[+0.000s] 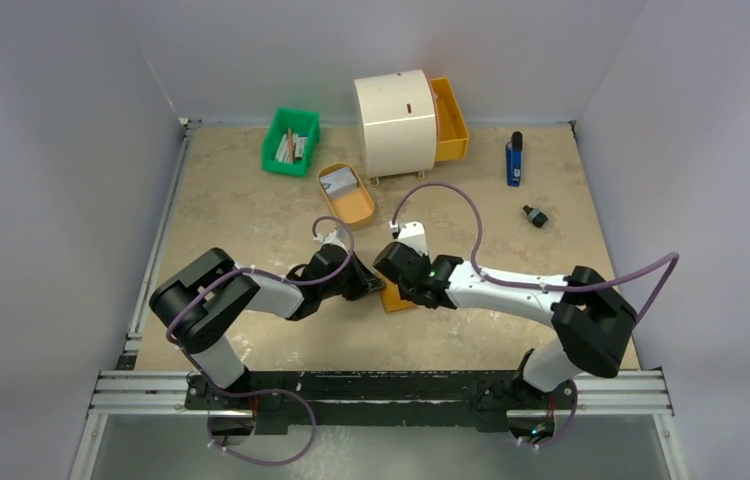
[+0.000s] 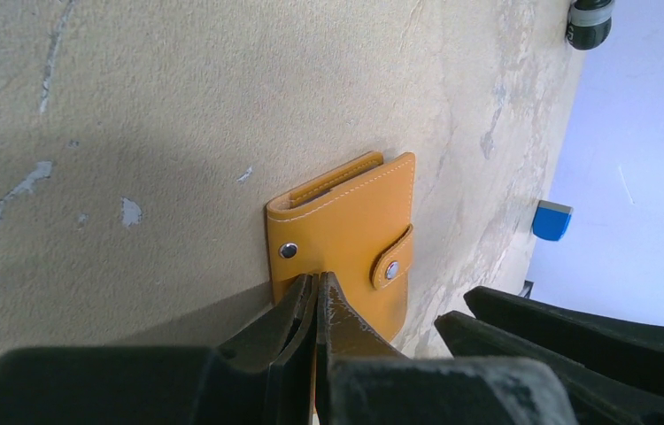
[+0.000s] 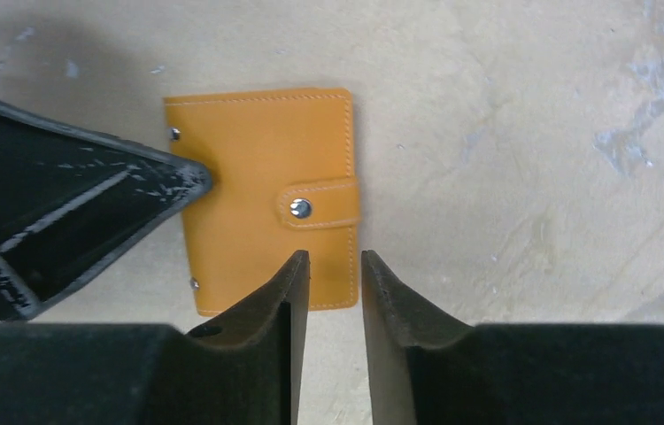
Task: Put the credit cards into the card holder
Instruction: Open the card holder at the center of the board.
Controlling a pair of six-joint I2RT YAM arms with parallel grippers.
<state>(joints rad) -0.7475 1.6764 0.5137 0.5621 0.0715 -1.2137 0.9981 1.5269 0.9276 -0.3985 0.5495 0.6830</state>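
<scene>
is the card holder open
No, the card holder is folded closed, its strap snapped over the front cover.

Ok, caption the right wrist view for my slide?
Closed card holder: right pincer open above it, left pincer pressing on its cover near the spine.

Robot lab cell: plain white walls point(image 1: 51, 150) enclose a table point(image 1: 241, 220) with aluminium rails point(image 1: 121, 392).

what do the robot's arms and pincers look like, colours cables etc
The left arm and right arm have pale grey-white link shells between matte black joint housings. A thin purple cable loops along each. The right arm shows a small green light near its wrist. The left pincer and right pincer are black, with two curved fingers tapering to narrow tips, the left's scuffed whitish.
</scene>
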